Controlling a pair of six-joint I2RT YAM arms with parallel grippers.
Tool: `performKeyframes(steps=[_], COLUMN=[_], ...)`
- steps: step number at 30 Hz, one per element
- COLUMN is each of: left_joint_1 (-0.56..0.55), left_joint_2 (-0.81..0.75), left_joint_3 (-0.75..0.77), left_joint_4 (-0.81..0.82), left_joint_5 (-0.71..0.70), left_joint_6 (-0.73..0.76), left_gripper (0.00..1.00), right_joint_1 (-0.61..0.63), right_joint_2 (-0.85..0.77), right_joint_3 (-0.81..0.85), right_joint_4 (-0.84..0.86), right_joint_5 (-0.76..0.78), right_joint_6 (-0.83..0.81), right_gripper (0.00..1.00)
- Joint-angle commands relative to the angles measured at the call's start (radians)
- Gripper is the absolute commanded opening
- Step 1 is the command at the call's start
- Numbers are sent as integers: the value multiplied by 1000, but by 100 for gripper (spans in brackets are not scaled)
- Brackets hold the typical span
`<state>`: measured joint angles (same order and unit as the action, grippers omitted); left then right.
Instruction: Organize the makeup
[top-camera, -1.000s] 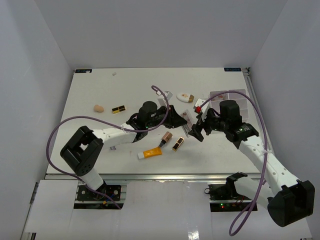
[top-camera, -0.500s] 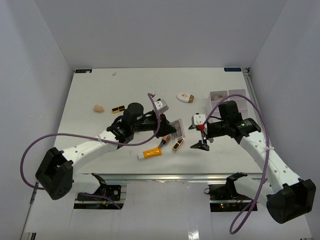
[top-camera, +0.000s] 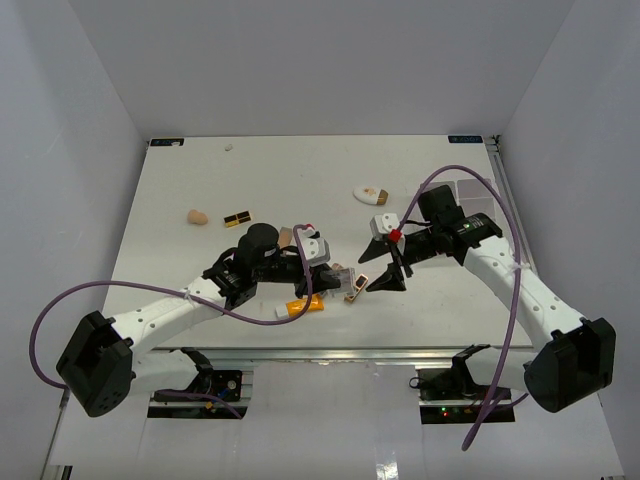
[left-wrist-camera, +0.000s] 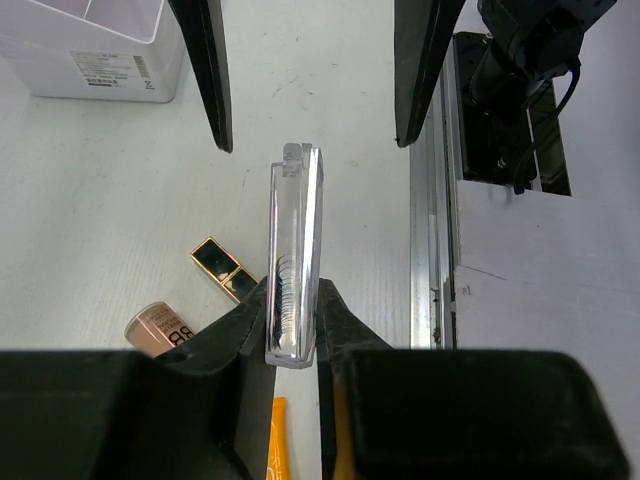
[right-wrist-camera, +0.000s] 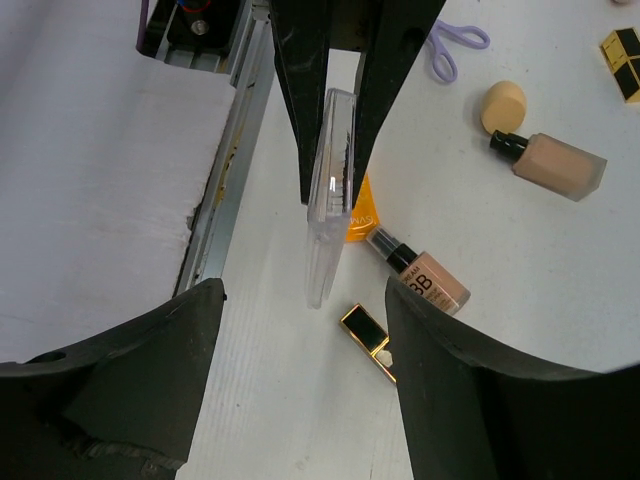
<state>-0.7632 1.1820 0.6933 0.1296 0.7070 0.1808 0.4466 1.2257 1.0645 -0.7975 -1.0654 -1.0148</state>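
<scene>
My left gripper (left-wrist-camera: 293, 335) is shut on a clear flat lash case (left-wrist-camera: 293, 240), held edge-on above the table; in the top view this left gripper (top-camera: 335, 272) is mid-table. My right gripper (right-wrist-camera: 305, 330) stands open facing it, its fingers (left-wrist-camera: 208, 70) on either side of the case's (right-wrist-camera: 328, 190) free end without touching. Below lie a black-gold case (right-wrist-camera: 368, 328), a BB cream bottle (right-wrist-camera: 428, 283) and the orange tube (top-camera: 302, 307). A beige sponge (right-wrist-camera: 502, 105), a purple loop (right-wrist-camera: 452, 42) and a foundation bottle (right-wrist-camera: 555, 160) lie farther left.
The white tray (top-camera: 472, 192) stands at the right, partly behind my right arm. A white oval compact (top-camera: 371, 194) lies to the left of it. Another beige sponge (top-camera: 197, 215) and a second black-gold case (top-camera: 237, 218) rest at the left. The table's metal front rail (left-wrist-camera: 432, 250) is close.
My left gripper carried the clear case leftward towards the front. My right gripper swung round to face the case's end and its jaws narrowed somewhat.
</scene>
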Motion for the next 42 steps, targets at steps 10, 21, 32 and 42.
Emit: performKeyframes(steps=[10,21,32,42], left_joint_1=[-22,-22,-22,-22], left_joint_2=[-11,6,18,6], left_joint_3=[-3,-2,2,-2], left_joint_4=[28,35,36,36], left_joint_5=[41,36,14,-25], left_joint_6=[10,-4,-14,-41], left_gripper=[16,17,21,57], right_joint_1=[75,107,111,110], right_joint_2=[45,83,88,84], right_joint_3=[9,18,13,2], right_joint_4=[191,206,238,246], right_joint_5=[25,23,26,29], right_joint_6=[231,253,299,305], right_gripper=[69,55,33,16])
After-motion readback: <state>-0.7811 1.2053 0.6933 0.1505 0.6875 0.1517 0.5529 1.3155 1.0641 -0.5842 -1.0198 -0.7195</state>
